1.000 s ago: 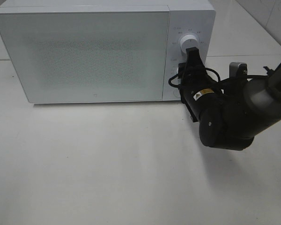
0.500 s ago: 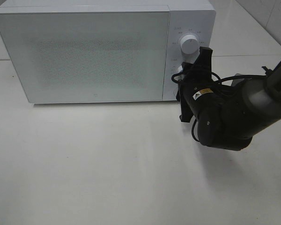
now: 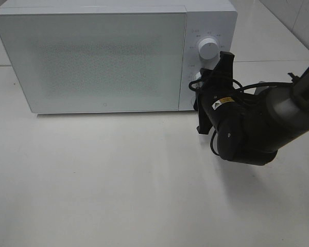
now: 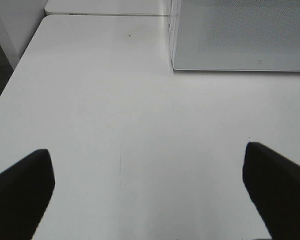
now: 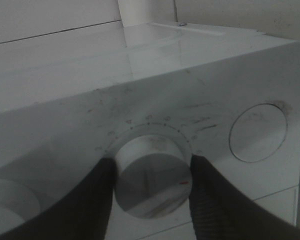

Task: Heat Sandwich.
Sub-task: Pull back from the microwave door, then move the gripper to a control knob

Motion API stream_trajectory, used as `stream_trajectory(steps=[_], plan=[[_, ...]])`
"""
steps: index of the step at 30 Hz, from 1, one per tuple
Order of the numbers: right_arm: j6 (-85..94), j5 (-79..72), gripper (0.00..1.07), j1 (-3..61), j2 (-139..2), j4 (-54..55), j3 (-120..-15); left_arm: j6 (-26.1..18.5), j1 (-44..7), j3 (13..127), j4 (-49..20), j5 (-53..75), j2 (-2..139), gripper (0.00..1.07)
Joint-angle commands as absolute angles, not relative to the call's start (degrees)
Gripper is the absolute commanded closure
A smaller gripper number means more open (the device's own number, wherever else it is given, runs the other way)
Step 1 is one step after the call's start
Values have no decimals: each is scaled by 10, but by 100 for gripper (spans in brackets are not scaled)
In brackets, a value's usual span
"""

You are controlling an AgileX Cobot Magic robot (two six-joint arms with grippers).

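the left gripper [image 4: 150, 200] hangs over bare white table [image 4: 115, 115], its two dark fingers [image 4: 20, 190] spread wide apart with nothing between them; a lower corner of the microwave [image 4: 240, 35] lies ahead of it. this gripper does not show in the high view.

in the high view the white microwave [image 3: 92, 56] stands across ten to one o'clock, and its frosted door [image 3: 92, 67] is closed. the sandwich shows in no view, so i cannot tell where it is.

at one o'clock, on the control strip right of the door, the upper knob [image 3: 208, 50] stands free. just below it, toward two o'clock, is the lower knob [image 5: 151, 175]. the right gripper [image 5: 151, 165] is clamped on this lower knob, with a dark finger [image 5: 90, 200] pressed against each side of it. a round button [image 5: 257, 132] sits on the panel just beside the gripped knob, apart from the fingers.

the black right arm [image 3: 257, 128] reaches in from three o'clock, low over the table.
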State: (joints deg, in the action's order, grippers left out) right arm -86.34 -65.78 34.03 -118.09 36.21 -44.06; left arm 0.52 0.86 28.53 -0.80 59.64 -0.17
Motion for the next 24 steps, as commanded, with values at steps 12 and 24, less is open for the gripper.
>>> stream_trajectory(steps=[12,24], plan=[[-853,-713,56,339,-1173,364,-450,7,7,284,-9,594,-17,10],[-835,-711,26,339,-1173,352,-450,7,7,284,-9,594,-17,10]])
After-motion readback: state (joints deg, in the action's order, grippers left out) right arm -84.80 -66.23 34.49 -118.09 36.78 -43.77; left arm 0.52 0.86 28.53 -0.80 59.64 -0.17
